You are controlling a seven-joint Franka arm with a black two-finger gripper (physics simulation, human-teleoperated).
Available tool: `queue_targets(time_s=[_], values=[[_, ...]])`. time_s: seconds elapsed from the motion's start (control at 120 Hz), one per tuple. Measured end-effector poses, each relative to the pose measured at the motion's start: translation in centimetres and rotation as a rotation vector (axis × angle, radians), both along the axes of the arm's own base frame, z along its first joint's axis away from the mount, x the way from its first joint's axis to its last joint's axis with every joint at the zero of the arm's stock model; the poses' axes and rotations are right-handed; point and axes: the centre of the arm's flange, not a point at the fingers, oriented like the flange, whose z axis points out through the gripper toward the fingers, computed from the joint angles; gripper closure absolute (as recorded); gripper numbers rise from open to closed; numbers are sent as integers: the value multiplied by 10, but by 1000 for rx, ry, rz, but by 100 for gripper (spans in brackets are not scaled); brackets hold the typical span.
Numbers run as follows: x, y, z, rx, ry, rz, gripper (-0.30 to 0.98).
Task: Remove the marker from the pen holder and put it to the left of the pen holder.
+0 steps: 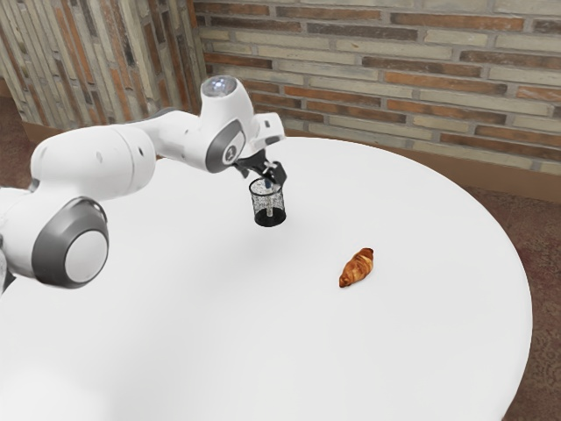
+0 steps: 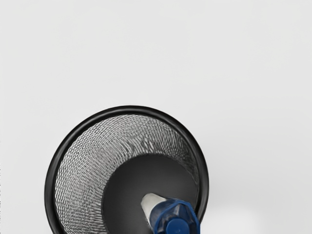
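Look, the blue-topped marker [image 2: 178, 214] is in the black mesh pen holder [image 2: 130, 109], right under the claw [image 1: 274, 177]

A big brick wall [image 1: 386, 88] is at the back, with long, thin bricks in cream, orange and brown. Some brown floor [image 1: 545, 254] can be seen past the table edge. The round white table [image 1: 394, 351] is in front of the wall. The white robot arm [image 1: 95, 162] comes in from the exterior view's left and bends down at its end. It has dark rings and a shiny round top on its last big bend.

The black claw is low, over the top of the pen holder. I cannot tell if it is wide or narrow, or if it has hold of the marker.

The pen holder stands up straight on the table. It is a round cup with a thick black rim, see-through mesh sides and a solid dark bottom. A golden-brown croissant [image 1: 356, 268] lies on the table, nearer the camera and more to the exterior view's right.

The marker is inside the cup, blue end up, with its pale part pointing down. Its blue end is just below the claw. A small, pale mark [image 1: 230, 153] is on a dark ring of the arm, too tiny to read.
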Motion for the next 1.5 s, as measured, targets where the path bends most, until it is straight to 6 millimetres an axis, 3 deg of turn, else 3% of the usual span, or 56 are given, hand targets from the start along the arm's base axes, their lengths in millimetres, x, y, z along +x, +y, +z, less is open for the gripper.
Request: queue_targets(time_s=[0.083,0.6,0.95,1.2,1.333,1.433,1.5], values=[[4,6,-11,0,-39,1,0],[6,11,-19,-60,-120,27,1],[4,11,-14,-68,-129,29,56],[2,10,-17,-68,-123,34,73],[0,8,3,-67,-146,39,75],[-9,1,33,-68,-166,37,75],[-20,-5,63,-71,-186,33,75]])
